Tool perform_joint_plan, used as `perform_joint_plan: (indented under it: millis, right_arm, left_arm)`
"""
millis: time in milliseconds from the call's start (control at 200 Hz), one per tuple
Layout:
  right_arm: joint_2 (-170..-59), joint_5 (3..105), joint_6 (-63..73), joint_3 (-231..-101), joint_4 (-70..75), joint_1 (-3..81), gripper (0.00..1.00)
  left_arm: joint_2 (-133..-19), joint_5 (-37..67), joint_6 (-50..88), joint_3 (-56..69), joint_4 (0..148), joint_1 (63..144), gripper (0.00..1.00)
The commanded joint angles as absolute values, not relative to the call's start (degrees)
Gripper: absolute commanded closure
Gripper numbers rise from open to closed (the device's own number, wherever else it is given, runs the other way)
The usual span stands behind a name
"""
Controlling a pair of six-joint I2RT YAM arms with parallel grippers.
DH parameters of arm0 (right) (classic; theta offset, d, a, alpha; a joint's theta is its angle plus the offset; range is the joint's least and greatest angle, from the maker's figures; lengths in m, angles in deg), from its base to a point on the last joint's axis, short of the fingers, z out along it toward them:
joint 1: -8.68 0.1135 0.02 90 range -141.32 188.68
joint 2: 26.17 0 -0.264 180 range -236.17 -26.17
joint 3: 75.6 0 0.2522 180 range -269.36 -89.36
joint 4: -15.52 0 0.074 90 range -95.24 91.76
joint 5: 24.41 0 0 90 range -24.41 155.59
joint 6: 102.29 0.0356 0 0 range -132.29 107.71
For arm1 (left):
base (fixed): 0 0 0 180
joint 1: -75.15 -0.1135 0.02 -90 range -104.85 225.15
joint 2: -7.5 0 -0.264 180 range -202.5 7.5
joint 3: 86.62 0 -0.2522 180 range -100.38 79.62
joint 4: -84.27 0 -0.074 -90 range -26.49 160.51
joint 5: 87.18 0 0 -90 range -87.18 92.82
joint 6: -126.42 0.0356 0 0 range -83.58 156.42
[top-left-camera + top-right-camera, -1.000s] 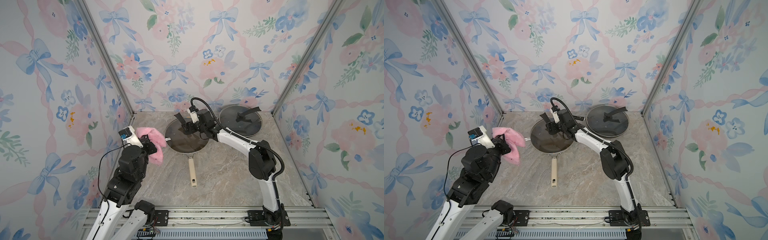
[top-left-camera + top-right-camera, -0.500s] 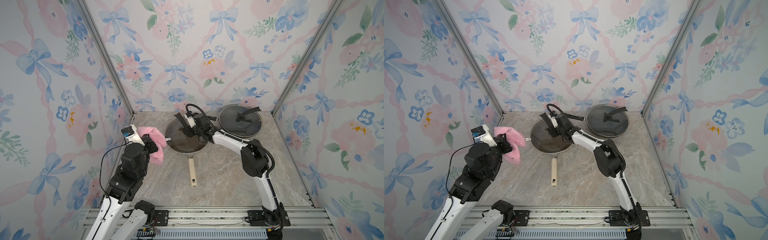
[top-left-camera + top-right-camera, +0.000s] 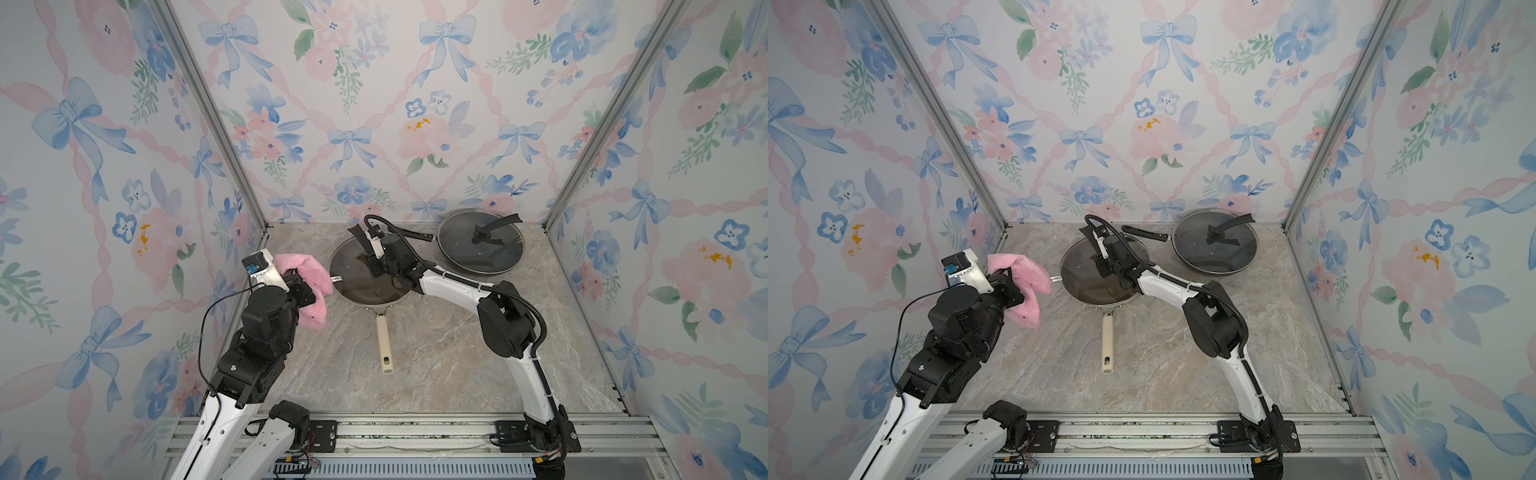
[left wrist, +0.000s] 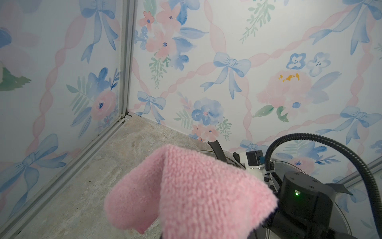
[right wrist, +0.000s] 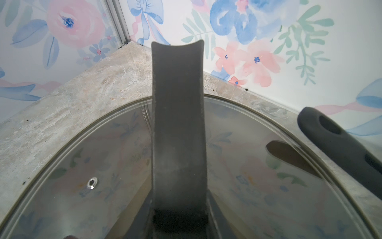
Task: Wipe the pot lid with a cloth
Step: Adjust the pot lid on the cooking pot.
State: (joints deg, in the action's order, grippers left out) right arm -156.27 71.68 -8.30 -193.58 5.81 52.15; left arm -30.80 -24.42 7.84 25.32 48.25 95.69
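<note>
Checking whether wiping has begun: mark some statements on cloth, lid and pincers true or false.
1. The left pincer grips the pink cloth. True.
2. The cloth is pressed on the lid. False: it is held beside the lid, apart from it.
3. The right pincer is shut on the lid handle of the cream-handled pan. True.
4. Only one pan is in view. False: a second lidded pan stands behind.

Two glass lids, two pans, one pink cloth, two arms.
</note>
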Motion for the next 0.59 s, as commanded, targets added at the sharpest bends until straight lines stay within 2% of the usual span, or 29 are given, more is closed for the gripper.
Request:
perform_joint_plan:
  millis: [0, 280, 425, 540, 590]
  right_arm:
    - [-154.8, 78.2, -12.1, -191.9, 14.1, 51.9, 0.97]
    - [-153.4, 79.2, -13.2, -189.4, 19.9, 52.5, 1.0]
    - [-153.7, 76.0, -12.1, -189.4, 18.4, 52.5, 1.0]
    - [-154.3, 75.3, -11.1, -189.0, 18.1, 52.8, 0.98]
    - [-154.6, 75.6, -10.5, -188.8, 17.9, 53.0, 0.92]
  left_arm:
    - [-30.2, -25.5, 7.7, 23.2, 47.3, 95.2, 1.0]
    - [-30.1, -25.3, 6.4, 23.0, 47.1, 95.2, 1.0]
    - [-30.5, -25.2, 6.3, 22.8, 47.1, 95.3, 1.0]
    - [-31.0, -25.0, 6.4, 22.4, 47.1, 95.2, 1.0]
    - [-31.2, -24.8, 6.3, 22.4, 47.1, 95.2, 1.0]
